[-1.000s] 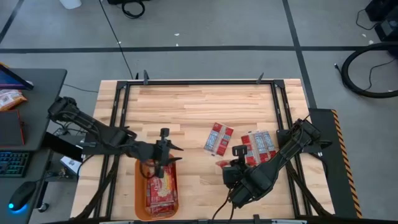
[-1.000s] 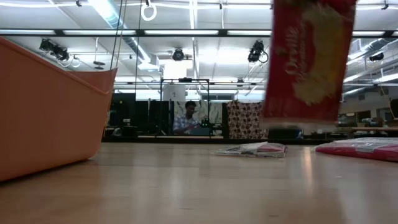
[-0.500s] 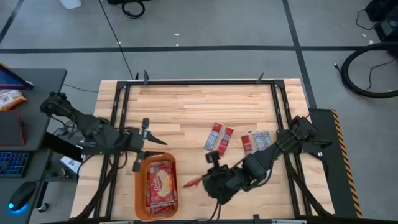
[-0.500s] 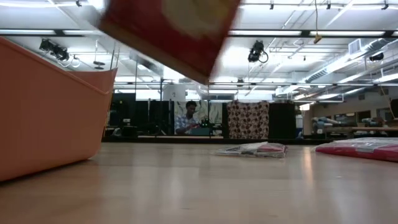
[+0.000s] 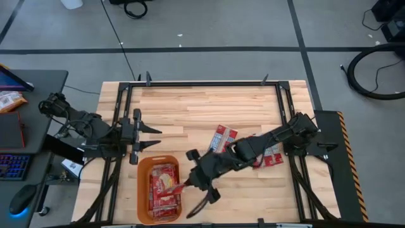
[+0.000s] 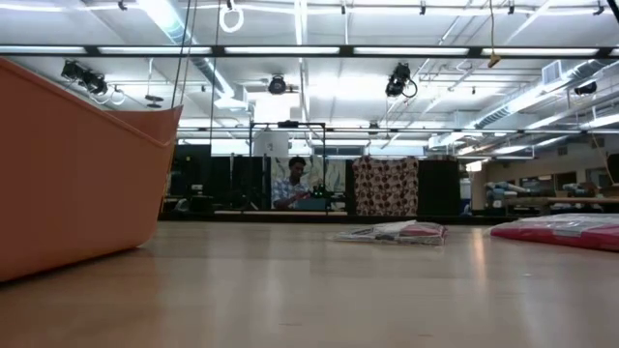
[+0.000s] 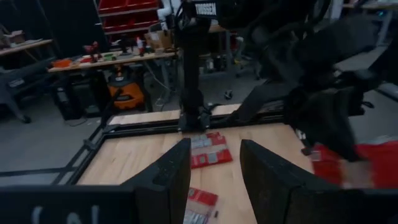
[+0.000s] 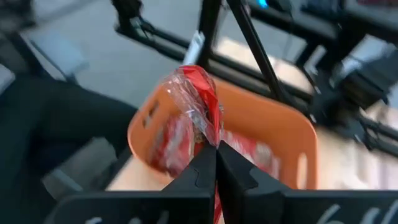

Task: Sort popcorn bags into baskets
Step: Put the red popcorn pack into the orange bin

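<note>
One popcorn bag [image 8: 198,102] pinched by right gripper [image 8: 216,163] | basket [image 5: 143,190] | left gripper [image 5: 150,137] parted

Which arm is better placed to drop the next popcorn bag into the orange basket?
Right. The right gripper is shut on a popcorn bag at the orange basket rim. The left gripper is open, empty, and up-table of the basket.
</note>
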{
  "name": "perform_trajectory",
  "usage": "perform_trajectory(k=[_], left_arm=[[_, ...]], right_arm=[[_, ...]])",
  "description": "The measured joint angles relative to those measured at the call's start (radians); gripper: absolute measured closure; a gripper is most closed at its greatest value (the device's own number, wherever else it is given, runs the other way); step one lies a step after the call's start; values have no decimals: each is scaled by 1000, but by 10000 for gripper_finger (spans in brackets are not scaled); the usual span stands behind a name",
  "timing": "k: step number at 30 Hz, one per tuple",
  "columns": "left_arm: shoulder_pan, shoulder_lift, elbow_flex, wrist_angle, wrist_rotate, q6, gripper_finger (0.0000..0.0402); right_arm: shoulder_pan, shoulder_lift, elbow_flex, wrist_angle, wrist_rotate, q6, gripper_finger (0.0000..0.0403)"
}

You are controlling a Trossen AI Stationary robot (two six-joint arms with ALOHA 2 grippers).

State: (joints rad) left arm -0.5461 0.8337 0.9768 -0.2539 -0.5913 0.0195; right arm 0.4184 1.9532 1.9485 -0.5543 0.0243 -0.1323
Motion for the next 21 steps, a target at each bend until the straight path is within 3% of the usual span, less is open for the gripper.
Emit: perform_trajectory(k=[13, 21], left_arm=[[0, 0, 0, -14, -4, -8, 258], [0, 1, 0, -31, -10, -9, 258]], right_arm=[[-79, 142, -7, 240, -332, -29, 395], [-129, 190, -8, 251, -433, -56, 395]])
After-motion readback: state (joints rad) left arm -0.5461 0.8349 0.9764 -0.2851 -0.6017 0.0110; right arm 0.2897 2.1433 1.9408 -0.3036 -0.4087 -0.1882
